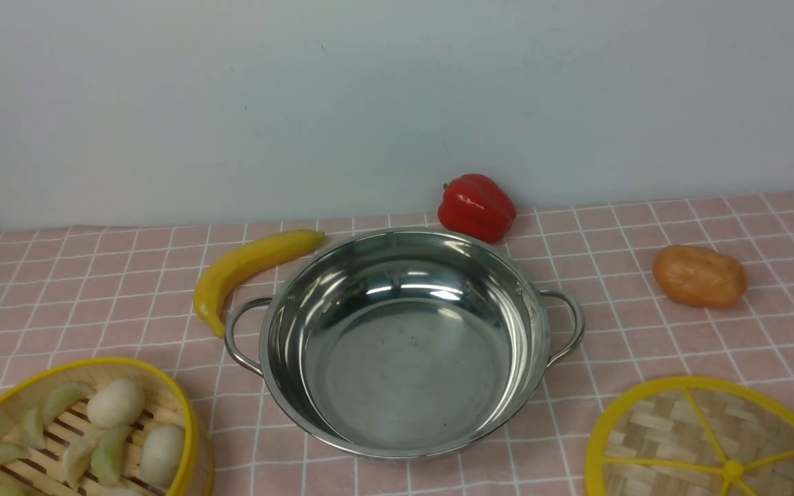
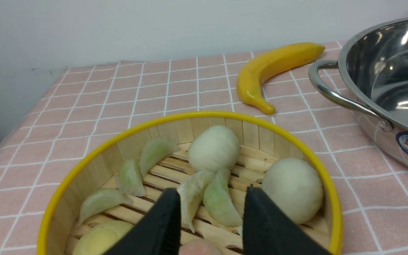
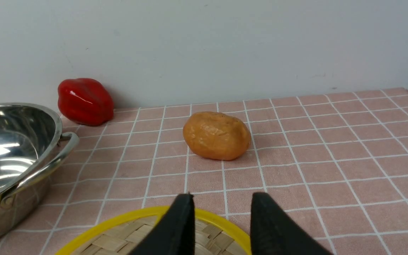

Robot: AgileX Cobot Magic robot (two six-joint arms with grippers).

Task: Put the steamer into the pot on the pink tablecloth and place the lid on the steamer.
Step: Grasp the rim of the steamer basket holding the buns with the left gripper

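At the bottom of the left wrist view, the left gripper (image 2: 211,192) hangs over the steamer (image 2: 204,114). Its black fingers are spread and pinch nothing, and pale dumplings (image 2: 221,198) and buns (image 2: 214,148) lie on the slats beneath. The right gripper (image 3: 223,194) hovers over the rim of the lid (image 3: 119,241), its fingers likewise spread.

In the front view, the steamer sits at lower left and the lid at lower right, both on the pink tablecloth (image 1: 94,289). The pot (image 1: 404,344) stands at centre, apart from both. Behind it a banana (image 1: 245,265) lies near the pot's left handle, a red bell pepper (image 1: 476,207) sits by the wall, and an orange potato (image 1: 700,275) lies at right.
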